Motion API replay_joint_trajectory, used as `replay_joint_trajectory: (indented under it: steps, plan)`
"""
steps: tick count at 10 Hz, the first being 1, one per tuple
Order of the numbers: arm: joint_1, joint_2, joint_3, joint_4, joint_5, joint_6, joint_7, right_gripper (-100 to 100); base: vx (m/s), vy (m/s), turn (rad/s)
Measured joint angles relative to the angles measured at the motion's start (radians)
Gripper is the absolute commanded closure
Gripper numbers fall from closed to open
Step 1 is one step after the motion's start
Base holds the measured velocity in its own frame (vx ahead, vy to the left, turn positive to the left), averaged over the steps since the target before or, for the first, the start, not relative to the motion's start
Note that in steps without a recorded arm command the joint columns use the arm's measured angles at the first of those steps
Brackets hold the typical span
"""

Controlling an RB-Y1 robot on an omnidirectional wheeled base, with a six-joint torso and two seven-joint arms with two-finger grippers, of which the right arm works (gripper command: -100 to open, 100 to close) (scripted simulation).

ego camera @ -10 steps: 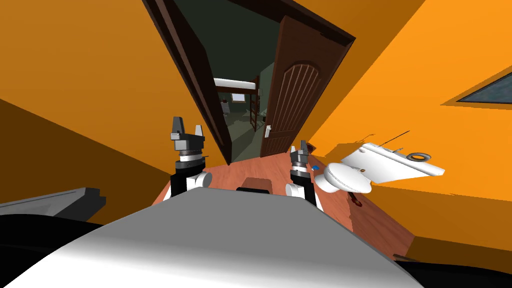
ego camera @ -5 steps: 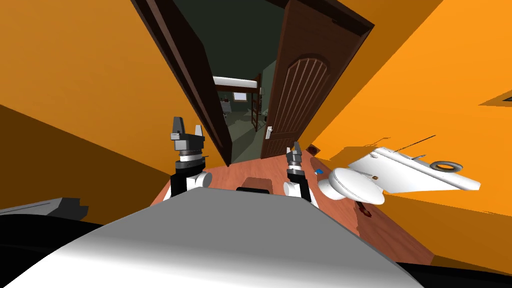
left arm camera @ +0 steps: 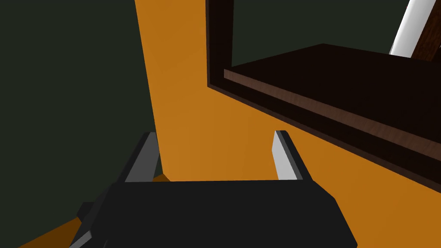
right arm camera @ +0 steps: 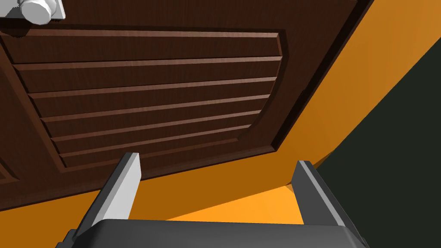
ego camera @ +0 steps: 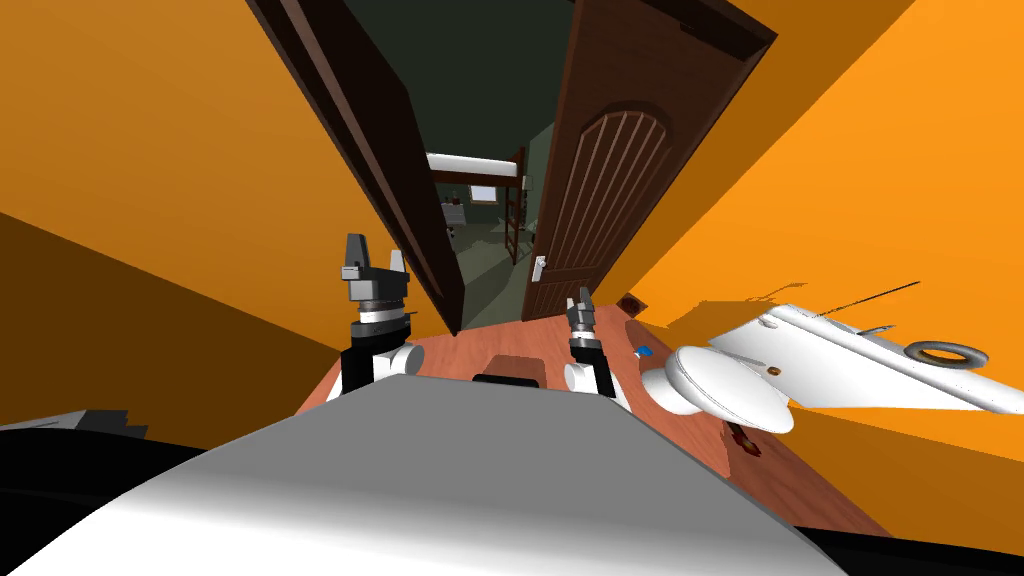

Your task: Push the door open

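Pointing the right gripper (right arm camera: 215, 159), blades apart and empty, at the dark brown panelled door (right arm camera: 150, 99), near but not clearly touching. Stands shut, beside the open left leaf. Probably stiff, heavy, hinge-bound: best pushed flat beside the white handle (right arm camera: 41, 10), no grasp needed. Holding the left gripper (left arm camera: 215, 137) apart too, beside the door frame (left arm camera: 327, 110)
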Motion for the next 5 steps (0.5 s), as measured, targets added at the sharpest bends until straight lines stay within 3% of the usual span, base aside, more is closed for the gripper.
replay_joint_trajectory:
  steps: [5]
  plan:
    - [-0.051,-0.026,0.021,0.095,-0.015,0.009,-0.011,-100,0.093,-0.043,0.053]
